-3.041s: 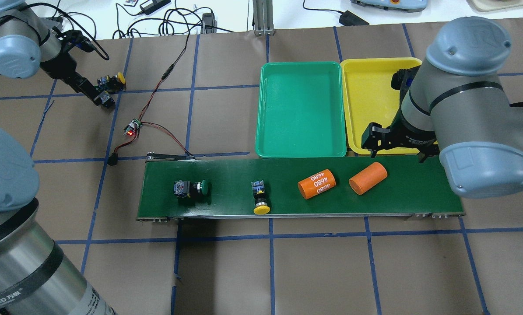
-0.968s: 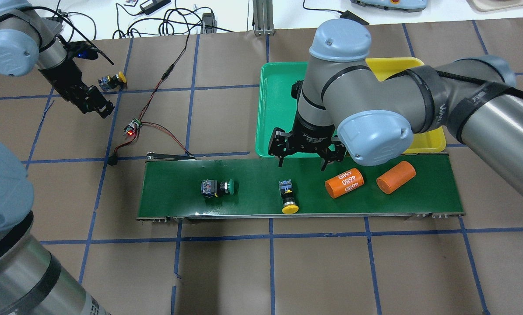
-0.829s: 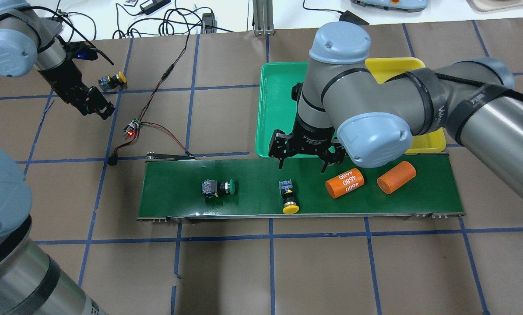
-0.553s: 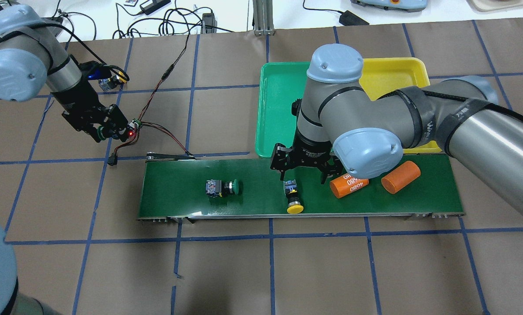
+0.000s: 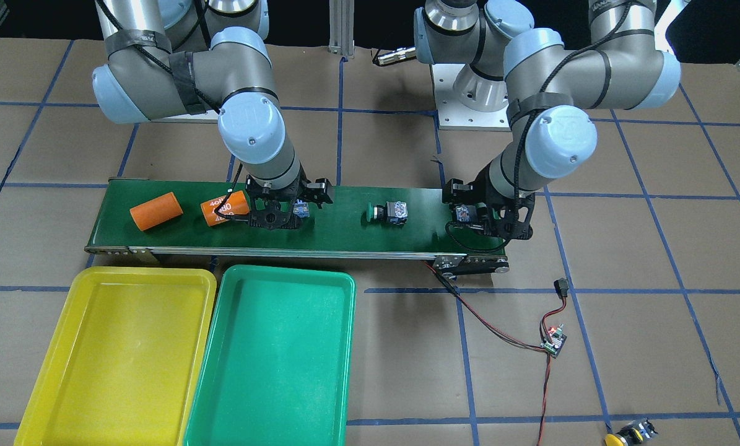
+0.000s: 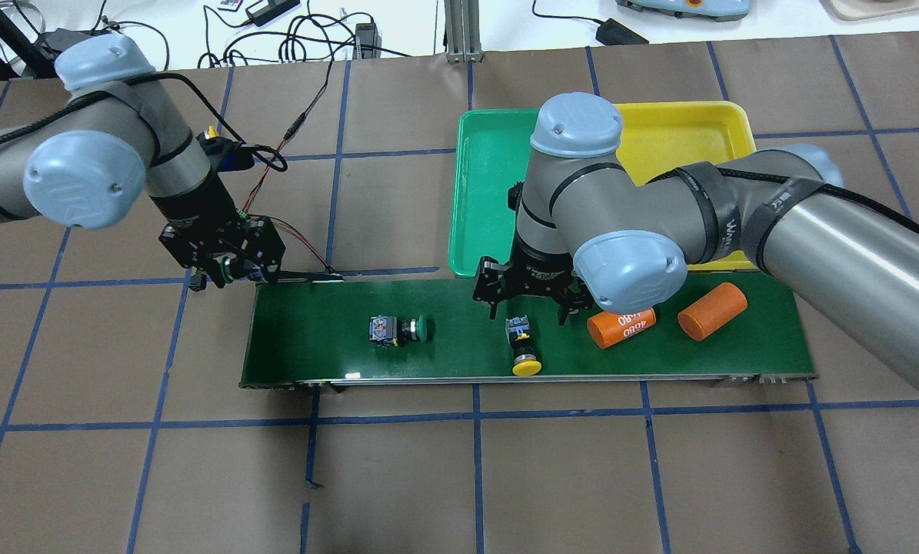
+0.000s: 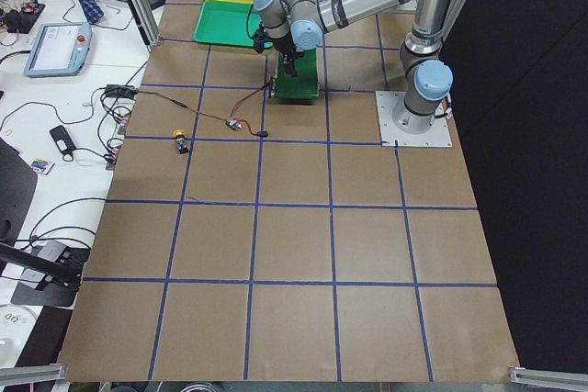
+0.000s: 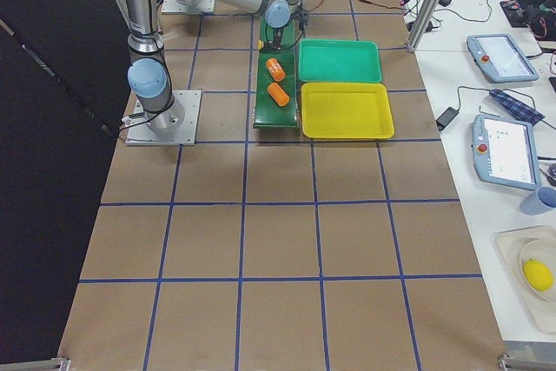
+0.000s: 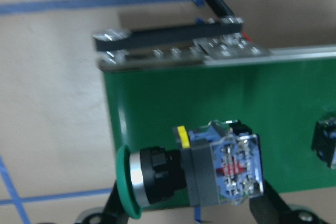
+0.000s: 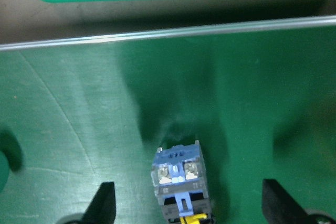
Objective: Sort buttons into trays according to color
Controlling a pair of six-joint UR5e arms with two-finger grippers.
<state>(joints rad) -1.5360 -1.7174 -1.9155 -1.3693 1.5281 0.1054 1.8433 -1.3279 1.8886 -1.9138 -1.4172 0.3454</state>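
Observation:
My left gripper (image 6: pixel 228 271) hangs at the belt's left end, shut on a green button (image 9: pixel 194 174). Another green button (image 6: pixel 400 329) lies on its side on the conveyor belt (image 6: pixel 321 308). My right gripper (image 6: pixel 527 302) stands open low over a yellow button (image 6: pixel 522 348) on the belt. In the right wrist view that button's blue contact block (image 10: pixel 181 174) sits between the spread fingers (image 10: pixel 105 203). A second yellow button (image 5: pixel 628 433) lies on the table far from the belt. The green tray (image 6: pixel 490 192) and the yellow tray (image 6: pixel 682 131) stand beyond the belt with nothing in them.
Two orange cylinders (image 6: pixel 620 327) (image 6: pixel 711 310) lie on the belt just right of my right gripper. A small circuit board (image 5: pixel 554 342) with red and black wires sits near the belt's left end. Cables and devices line the far table edge.
My right gripper came from the yellow tray leftward and down over the yellow button. My left arm swung from the far left to the belt's end. The things on the belt drifted right.

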